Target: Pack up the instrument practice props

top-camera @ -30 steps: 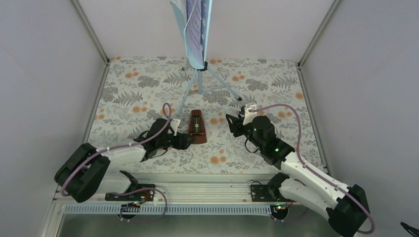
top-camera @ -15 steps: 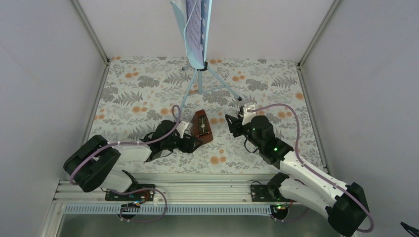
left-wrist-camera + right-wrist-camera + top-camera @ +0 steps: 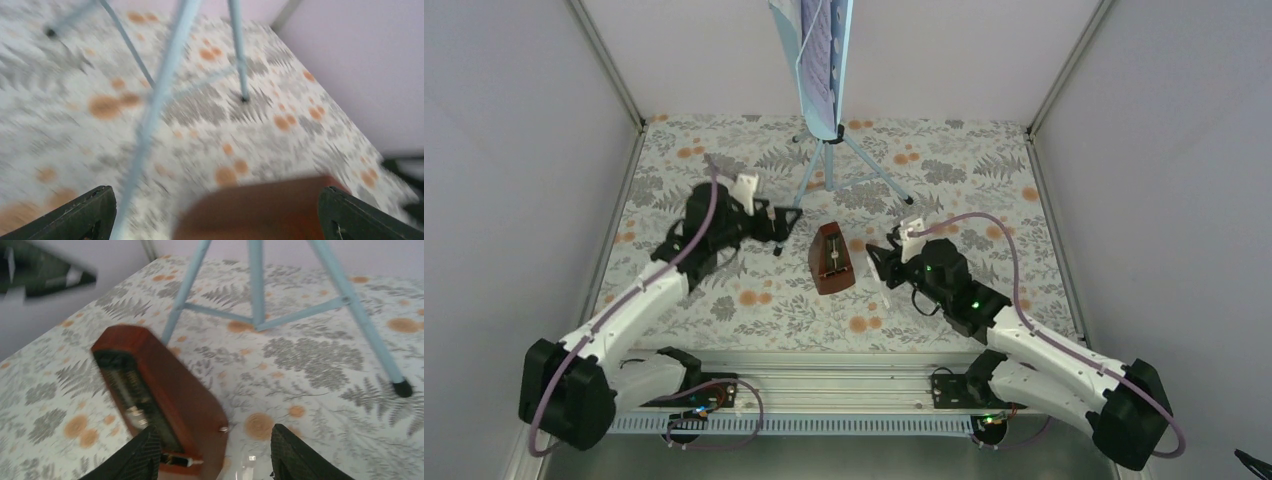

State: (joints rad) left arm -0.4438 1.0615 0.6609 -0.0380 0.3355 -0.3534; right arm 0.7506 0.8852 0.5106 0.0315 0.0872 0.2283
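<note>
The reddish-brown metronome (image 3: pixel 829 262) stands on the flowered cloth between the two arms, its pendulum face toward the near side. My left gripper (image 3: pixel 787 230) hangs open just up and left of it, apart from it; in the blurred left wrist view the metronome (image 3: pixel 255 210) shows low between the spread fingers. My right gripper (image 3: pixel 876 266) is open at its right side, with the metronome (image 3: pixel 160 390) clear of the fingers (image 3: pixel 300 455). The pale-blue music stand (image 3: pixel 827 150) stands at the back on its tripod, with the sheet-music pages (image 3: pixel 816 45) on its desk.
White walls close the table (image 3: pixel 984 180) in on the left, back and right. The stand's tripod legs (image 3: pixel 255 285) spread just behind the metronome. A metal rail (image 3: pixel 824 375) with the arm bases runs along the near edge.
My left gripper has let go of the metronome, opened wide and pulled up and back to the left. The metronome, tilted half a second ago, now rests on the cloth. My right gripper has moved left toward it.
</note>
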